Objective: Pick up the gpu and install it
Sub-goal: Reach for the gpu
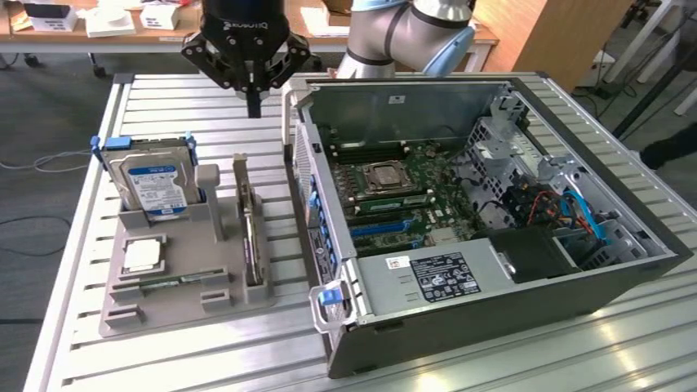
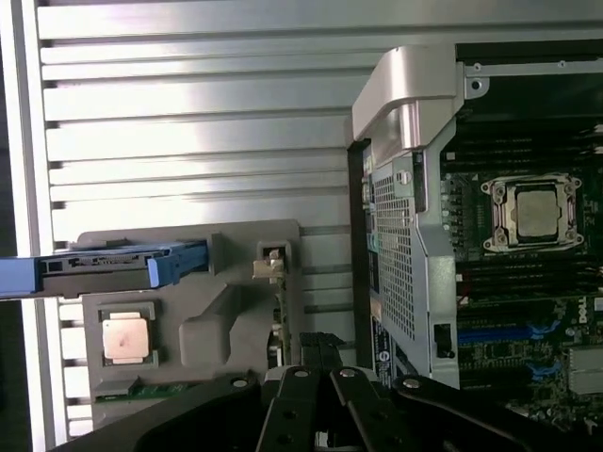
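Observation:
The gpu [image 1: 253, 237] is a thin black card that stands on its edge in a slot of the grey holder [image 1: 175, 282], with its metal bracket end toward the far side. My gripper [image 1: 253, 102] hangs shut and holds nothing. It is above the table just past the holder's far end, between the holder and the open computer case [image 1: 490, 327]. In the wrist view the gpu [image 2: 276, 315] shows edge-on with its silvery bracket, close by my shut gripper [image 2: 318, 347]. The motherboard [image 1: 397, 200] lies exposed inside the case.
A hard drive [image 1: 158, 184] with a blue-white label stands in blue rails at the holder's far end. A processor chip [image 1: 142, 255] lies flat in the holder. The case's rear wall [image 1: 316, 220] rises right beside the gpu slot. Slatted metal table [image 1: 175, 114] all around.

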Controlling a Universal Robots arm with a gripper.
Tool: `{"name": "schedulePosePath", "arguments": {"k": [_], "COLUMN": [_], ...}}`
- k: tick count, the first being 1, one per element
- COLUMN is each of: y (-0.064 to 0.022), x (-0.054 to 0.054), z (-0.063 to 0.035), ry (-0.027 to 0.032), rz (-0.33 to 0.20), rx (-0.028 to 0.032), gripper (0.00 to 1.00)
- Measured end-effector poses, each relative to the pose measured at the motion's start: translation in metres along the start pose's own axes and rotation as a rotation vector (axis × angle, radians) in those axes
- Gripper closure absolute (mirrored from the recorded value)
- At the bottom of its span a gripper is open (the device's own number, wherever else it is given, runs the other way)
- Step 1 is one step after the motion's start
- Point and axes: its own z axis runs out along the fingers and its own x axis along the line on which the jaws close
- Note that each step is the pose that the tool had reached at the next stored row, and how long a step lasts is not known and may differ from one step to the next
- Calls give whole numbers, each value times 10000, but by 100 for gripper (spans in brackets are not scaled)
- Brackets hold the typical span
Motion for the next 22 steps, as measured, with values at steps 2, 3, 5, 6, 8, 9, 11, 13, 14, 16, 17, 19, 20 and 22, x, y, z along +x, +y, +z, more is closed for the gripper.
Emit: {"name": "schedulePosePath", "arguments": {"k": [2,3,5,6,8,9,11,13,14,16,17,19,20,22], "y": [-4,-5,-8,-9,-12,-13,-15,-17,-18,-18,-18,-18,-22,-49], "x": [47,67,102,120,153,168,199,225,229,229,230,231,233,230], "z": [0,0,1,1,2,2,2,3,3,3,3,3,2,1], "ry": [0,0,1,0,2,3,6,8,9,9,10,10,10,10], "rz": [0,0,-1,-1,-1,-1,-1,0,0,-2,-2,-1,1,0], "rx": [1,0,0,0,0,0,1,0,0,0,1,1,1,1], "gripper": [89,89,89,89,89,89,89,89,89,89,89,89,89,89]}}
